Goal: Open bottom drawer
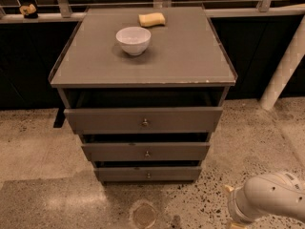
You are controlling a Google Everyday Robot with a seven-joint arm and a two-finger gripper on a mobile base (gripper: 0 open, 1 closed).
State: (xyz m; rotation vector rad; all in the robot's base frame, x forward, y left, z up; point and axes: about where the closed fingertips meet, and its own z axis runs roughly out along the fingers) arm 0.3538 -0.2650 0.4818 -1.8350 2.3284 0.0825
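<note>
Gripper (232, 208) lower-right, apart from bottom drawer (148, 174)

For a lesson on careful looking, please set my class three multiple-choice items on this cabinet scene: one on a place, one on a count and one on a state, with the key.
1. Where does the white bowl stand?
A on the cabinet top
B in the top drawer
C on a chair

2. How many drawer fronts does the cabinet show?
A two
B three
C four

3. How does the gripper stand to the bottom drawer?
A gripping its knob
B pressed against its front
C apart from it, low at the right

Key:
1 A, the bowl sits on the top near the yellow sponge.
2 B, three fronts are stacked, each with a knob.
3 C, bare floor shows between gripper and drawer.
</note>
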